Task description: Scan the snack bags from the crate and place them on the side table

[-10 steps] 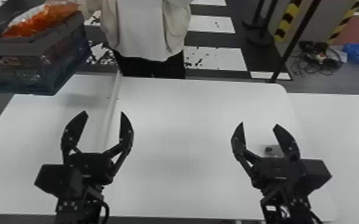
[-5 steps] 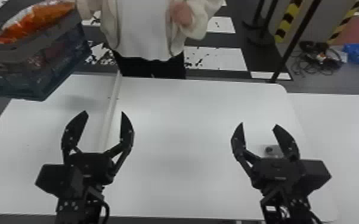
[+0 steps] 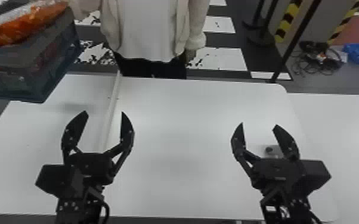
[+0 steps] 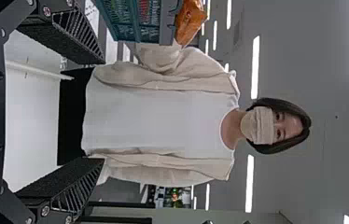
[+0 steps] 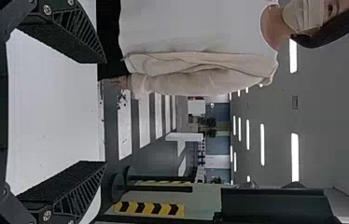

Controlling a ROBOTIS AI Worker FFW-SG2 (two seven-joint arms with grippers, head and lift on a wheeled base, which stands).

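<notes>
Left wrist view: crate [image 4: 135,21] (orange bag [image 4: 190,21] atop); right: striped band [image 5: 149,208].

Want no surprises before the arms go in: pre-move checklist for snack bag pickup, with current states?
1. Black two-fingered left tool open, empty: ok
2. Black two-fingered right tool open, empty: ok
3. Orange, shiny snack bag at the crate's top: ok
4. Blue-grey plastic crate resting on the white table: not ok
5. Person clear of crate: not ok, cream sleeve right beside it
</notes>
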